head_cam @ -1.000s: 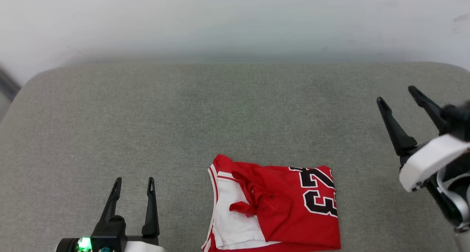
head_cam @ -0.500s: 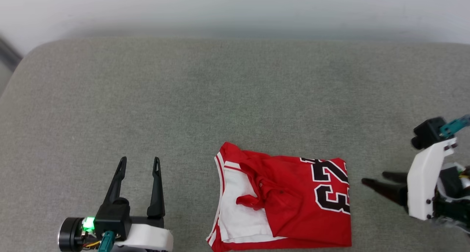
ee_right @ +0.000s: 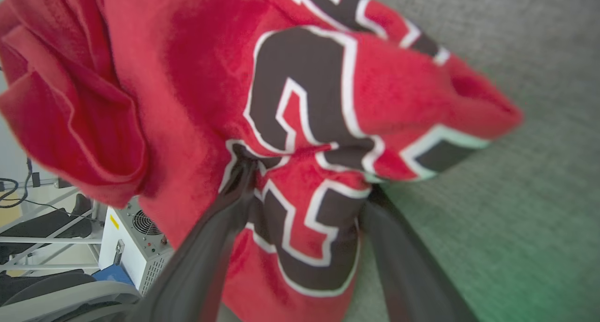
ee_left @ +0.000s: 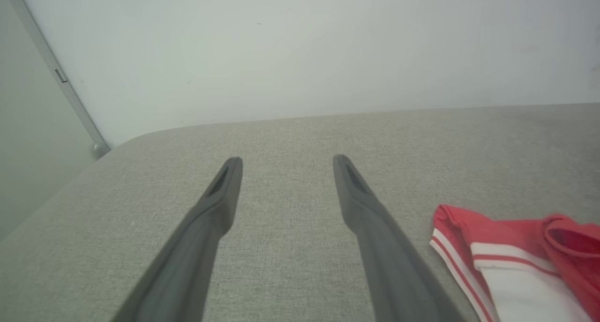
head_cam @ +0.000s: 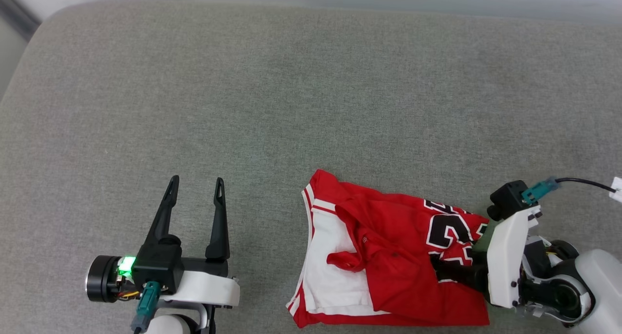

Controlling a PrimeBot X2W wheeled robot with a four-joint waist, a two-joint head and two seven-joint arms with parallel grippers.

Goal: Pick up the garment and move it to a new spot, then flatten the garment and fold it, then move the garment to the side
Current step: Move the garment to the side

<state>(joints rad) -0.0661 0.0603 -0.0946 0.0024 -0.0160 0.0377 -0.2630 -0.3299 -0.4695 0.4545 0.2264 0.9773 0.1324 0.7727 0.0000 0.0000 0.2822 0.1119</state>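
Your right gripper (ee_right: 309, 176), fingers apart, straddles the garment (head_cam: 384, 271) at 3 o'clock; left gripper (head_cam: 196, 182), spread, sits at 9 o'clock.

A wide surface covered in grey woven fabric (head_cam: 291, 81), rounded at the corners, is set against a plain pale wall (ee_left: 300, 45). A narrow grey strip (ee_left: 56, 73) is seen on the wall. Past the surface edge, a white box with a fan grille (ee_right: 136, 237) and dark cables (ee_right: 14, 186) are seen.

Hidden fingertips, blurred corner
Tips of the right gripper (ee_right: 307, 176) were pressed into the garment (ee_right: 187, 92), whose far corner was blurred.
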